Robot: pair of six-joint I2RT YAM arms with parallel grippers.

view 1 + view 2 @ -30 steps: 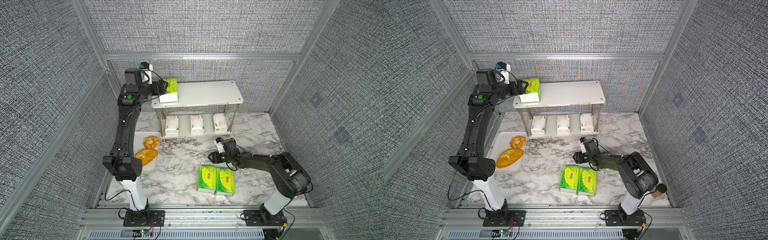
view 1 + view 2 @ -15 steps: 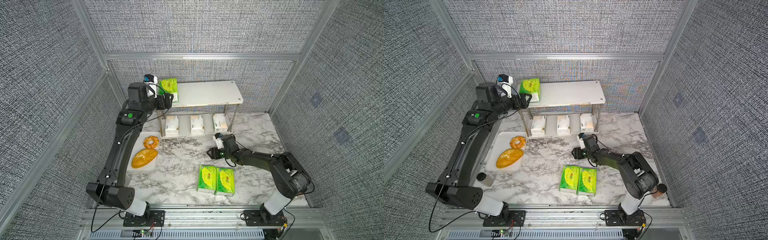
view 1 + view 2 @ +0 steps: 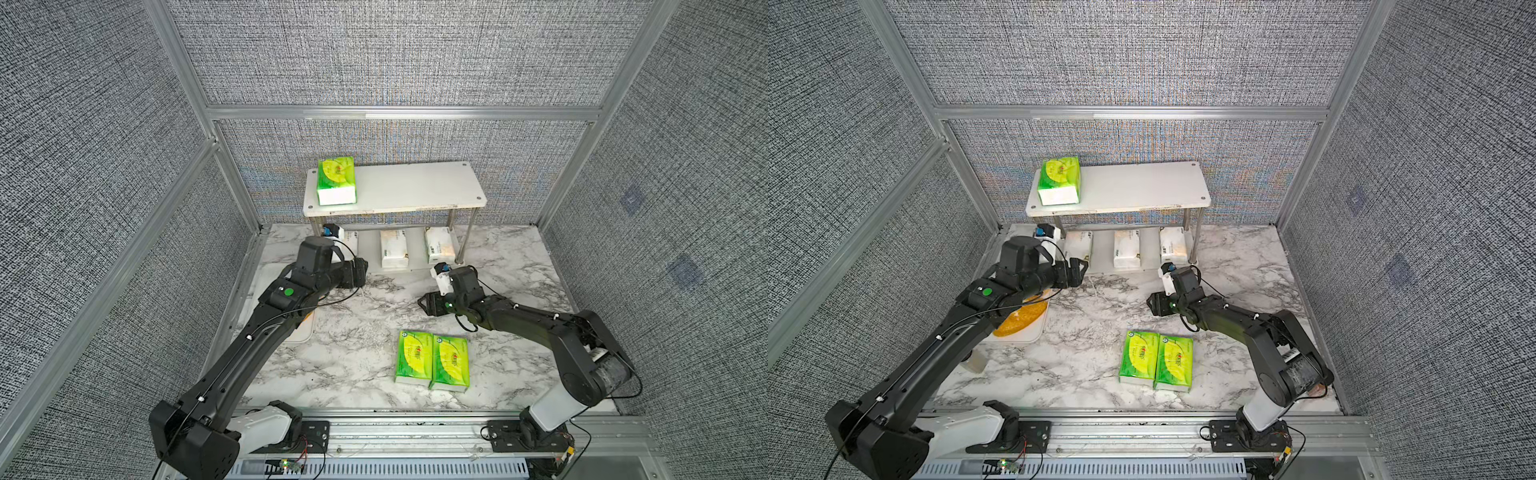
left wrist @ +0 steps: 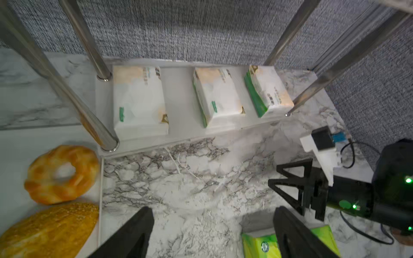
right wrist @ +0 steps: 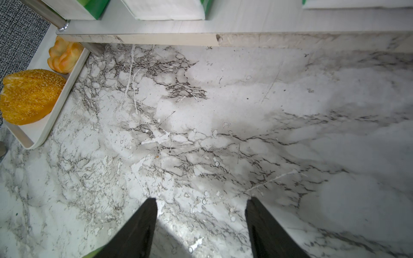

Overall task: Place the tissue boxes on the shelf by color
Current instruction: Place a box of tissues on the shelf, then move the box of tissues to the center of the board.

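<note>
The shelf (image 3: 415,187) (image 3: 1133,187) stands at the back wall. One green tissue box (image 3: 336,180) (image 3: 1059,180) lies on the left end of its top board. On the lower board three white tissue boxes (image 3: 1079,247) (image 3: 1127,249) (image 3: 1173,245) sit in a row, also clear in the left wrist view (image 4: 138,100). Two green tissue boxes (image 3: 413,357) (image 3: 451,361) lie side by side on the marble near the front. My left gripper (image 3: 362,271) (image 4: 213,212) is open and empty, well above the table before the shelf's left legs. My right gripper (image 3: 424,305) (image 5: 202,201) is open and empty above bare marble.
A white tray (image 3: 1025,334) at the left holds an orange bread loaf (image 3: 1021,320) (image 4: 49,230) and a bread ring (image 4: 61,174); my left arm crosses over it. Grey fabric walls close in the back and both sides. Metal shelf legs (image 4: 89,44) stand near my left gripper.
My left arm has drawn back from the top board and come down, leaving the green tissue box on the shelf. The right gripper has shifted slightly toward the shelf.
</note>
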